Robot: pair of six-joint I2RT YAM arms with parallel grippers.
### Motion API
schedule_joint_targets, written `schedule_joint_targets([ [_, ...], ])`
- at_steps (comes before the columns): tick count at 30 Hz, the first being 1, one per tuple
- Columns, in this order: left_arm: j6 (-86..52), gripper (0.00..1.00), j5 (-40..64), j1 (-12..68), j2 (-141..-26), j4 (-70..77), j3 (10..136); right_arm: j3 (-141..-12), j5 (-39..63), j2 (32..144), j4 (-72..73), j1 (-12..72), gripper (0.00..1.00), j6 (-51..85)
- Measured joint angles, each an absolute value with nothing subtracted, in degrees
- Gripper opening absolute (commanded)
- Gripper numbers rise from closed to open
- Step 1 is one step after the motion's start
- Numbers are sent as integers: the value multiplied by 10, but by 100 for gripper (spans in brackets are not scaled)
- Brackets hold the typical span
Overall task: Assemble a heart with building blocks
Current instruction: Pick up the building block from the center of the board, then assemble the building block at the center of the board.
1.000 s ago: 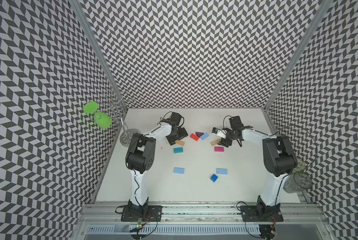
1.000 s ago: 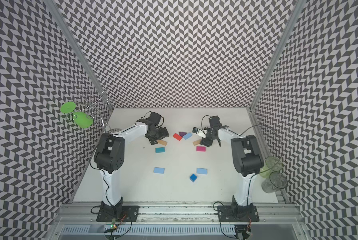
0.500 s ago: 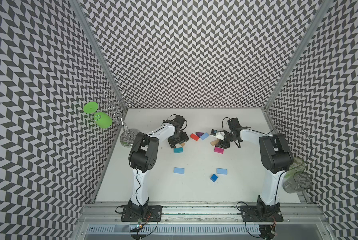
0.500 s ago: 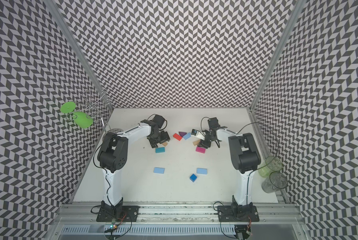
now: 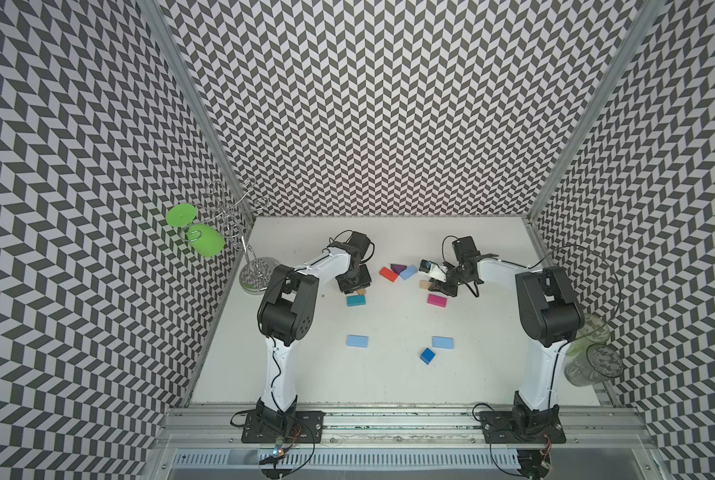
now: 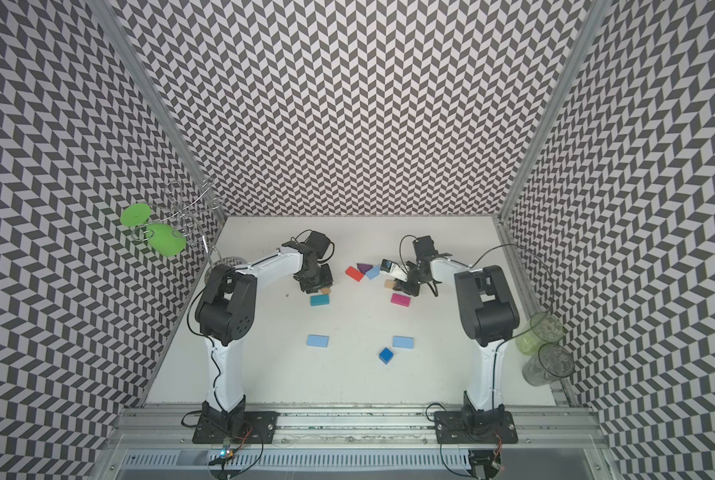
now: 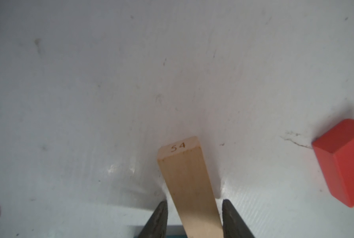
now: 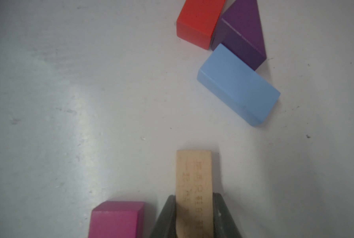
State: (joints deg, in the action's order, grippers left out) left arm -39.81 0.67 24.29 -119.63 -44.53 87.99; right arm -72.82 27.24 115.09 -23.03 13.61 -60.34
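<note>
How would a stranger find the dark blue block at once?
On the white table, look at the near half, toward the right arm. The dark blue block lies beside a light blue block; it alone is dark blue and square.

Bright, even overhead light; shadows short and soft, both top views sharp. Wrist views: diffuse glare patches on the desk (image 8: 83,127); the tan block (image 8: 193,175) blurs toward the lens.
</note>
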Motion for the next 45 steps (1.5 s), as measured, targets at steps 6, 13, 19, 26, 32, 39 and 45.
schedule_joint_targets([
  [6, -330, 44, 1, 244, -1175, -410, 841, -714, 235, 1137, -218, 146, 0, -559],
  [13, -236, 43, -7, 248, -1162, -392, 819, -689, 187, 1082, -218, 153, 0, -496],
  [19, -176, 36, -25, 249, -1161, -391, 817, -682, 166, 1032, -187, 154, 0, -436],
  [26, -140, 32, -37, 248, -1162, -399, 819, -663, 167, 1023, -171, 164, 0, -388],
  [32, -105, 33, -40, 249, -1162, -409, 822, -656, 161, 1025, -172, 177, 0, -378],
  [39, -47, 32, -36, 257, -1157, -405, 823, -703, 147, 1071, -182, 184, 0, -355],
  [45, -12, 32, -37, 284, -1157, -403, 825, -702, 143, 1083, -187, 190, 0, -340],
])
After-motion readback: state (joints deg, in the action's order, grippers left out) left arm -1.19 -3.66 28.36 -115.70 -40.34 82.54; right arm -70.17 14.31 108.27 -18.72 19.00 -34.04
